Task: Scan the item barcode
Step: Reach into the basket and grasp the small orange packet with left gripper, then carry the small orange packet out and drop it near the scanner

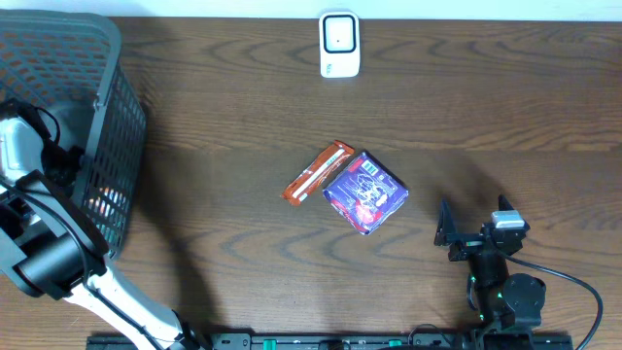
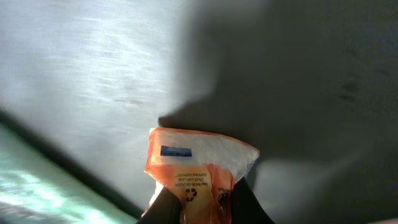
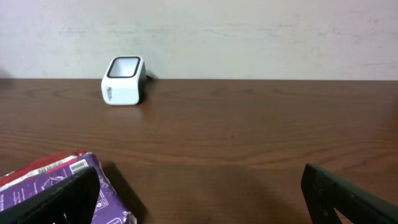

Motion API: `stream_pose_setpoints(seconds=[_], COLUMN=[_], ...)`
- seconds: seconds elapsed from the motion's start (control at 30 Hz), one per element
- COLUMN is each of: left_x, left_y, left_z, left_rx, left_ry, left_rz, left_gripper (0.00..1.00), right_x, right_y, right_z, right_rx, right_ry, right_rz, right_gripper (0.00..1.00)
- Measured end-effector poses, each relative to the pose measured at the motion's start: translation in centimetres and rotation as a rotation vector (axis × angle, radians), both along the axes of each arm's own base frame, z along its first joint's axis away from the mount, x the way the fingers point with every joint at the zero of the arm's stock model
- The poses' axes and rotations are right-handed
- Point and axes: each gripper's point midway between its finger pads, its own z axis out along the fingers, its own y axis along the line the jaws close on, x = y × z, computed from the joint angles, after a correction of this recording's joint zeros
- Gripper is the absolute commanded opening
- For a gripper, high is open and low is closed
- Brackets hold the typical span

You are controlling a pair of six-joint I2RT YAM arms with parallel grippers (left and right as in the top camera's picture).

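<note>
so the orange packet (image 2: pixel 200 163) is pinched tight in the left gripper (image 2: pixel 203 208), poking out at 12 o'clock; the right gripper (image 3: pixel 199 205) is spread wide, nothing held

Dark mesh basket (image 1: pixel 121 126) at left, brown wood-grain table (image 1: pixel 243 107); pale wall (image 3: pixel 249 31) behind

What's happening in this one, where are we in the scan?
The left arm reaches into the mesh basket, and the left gripper is shut on an orange-and-white packet. Nothing is at the white scanner at the table's far edge. An orange wrapper and a purple packet lie touching mid-table. The right gripper sits open near them, holding nothing.
</note>
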Motion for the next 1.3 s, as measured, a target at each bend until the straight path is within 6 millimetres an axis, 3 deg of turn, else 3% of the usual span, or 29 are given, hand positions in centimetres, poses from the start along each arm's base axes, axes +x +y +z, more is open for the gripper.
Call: stream_pose_setpoints(seconds=[0.13, 0.23, 0.27, 0.33, 0.4, 0.47, 0.53, 0.6, 0.67, 0.73, 0.83, 1.0, 1.1, 1.17, 1.23, 1.3], left_x=[2.1, 4.2, 5.6, 6.6, 6.3, 5.5, 4.0, 3.1, 3.0, 3.4, 4.4, 6.8, 7.4, 7.8, 8.1, 8.5], left_y=[-0.9, -0.8, -0.5, -0.4, -1.3, -2.7, -5.7, -9.5, -14.6, -19.1, -26.0, -35.7, -39.8, -41.9, -43.8, -45.2], left_z=[1.4, 5.0, 9.5, 15.1, 24.5, 29.0, 33.7, 36.4, 37.9, 37.9, 35.3, 25.4, 19.3, 16.3, 13.7, 11.0], left_rx=[-0.071, -0.068, -0.012, 0.074, 0.231, 0.302, 0.362, 0.372, 0.335, 0.277, 0.146, -0.028, -0.093, -0.121, -0.141, -0.157], left_ry=[-0.119, -0.280, -0.430, -0.589, -0.820, -0.925, -1.034, -1.112, -1.177, -1.207, -1.182, -0.943, -0.802, -0.746, -0.707, -0.671], left_rz=[-0.031, -0.048, -0.067, -0.098, -0.164, -0.203, -0.265, -0.350, -0.495, -0.640, -0.852, -1.100, -1.195, -1.240, -1.277, -1.303], left_gripper=[0.07, 0.07, 0.07, 0.07, 0.07, 0.07, 0.07, 0.07, 0.07, 0.07, 0.07, 0.07, 0.07, 0.08, 0.36, 0.37], right_x=[0.0, 0.0, 0.0, 0.0, 0.0, 0.0, 0.0, 0.0, 0.0, 0.0, 0.0, 0.0, 0.0, 0.0, 0.0, 0.0], right_y=[0.0, 0.0, 0.0, 0.0, 0.0, 0.0, 0.0, 0.0, 0.0, 0.0, 0.0, 0.0, 0.0, 0.0, 0.0, 0.0], right_z=[0.0, 0.0, 0.0, 0.0, 0.0, 0.0, 0.0, 0.0, 0.0, 0.0, 0.0, 0.0, 0.0, 0.0, 0.0, 0.0], right_rx=[0.000, 0.000, 0.000, 0.000, 0.000, 0.000, 0.000, 0.000, 0.000, 0.000, 0.000, 0.000, 0.000, 0.000, 0.000, 0.000], right_ry=[0.000, 0.000, 0.000, 0.000, 0.000, 0.000, 0.000, 0.000, 0.000, 0.000, 0.000, 0.000, 0.000, 0.000, 0.000, 0.000], right_rz=[0.000, 0.000, 0.000, 0.000, 0.000, 0.000, 0.000, 0.000, 0.000, 0.000, 0.000, 0.000, 0.000, 0.000, 0.000, 0.000], right_gripper=[0.99, 0.99, 0.99, 0.99, 0.99, 0.99, 0.99, 0.99, 0.99, 0.99, 0.99, 0.99, 0.99, 0.99, 0.99, 0.99])
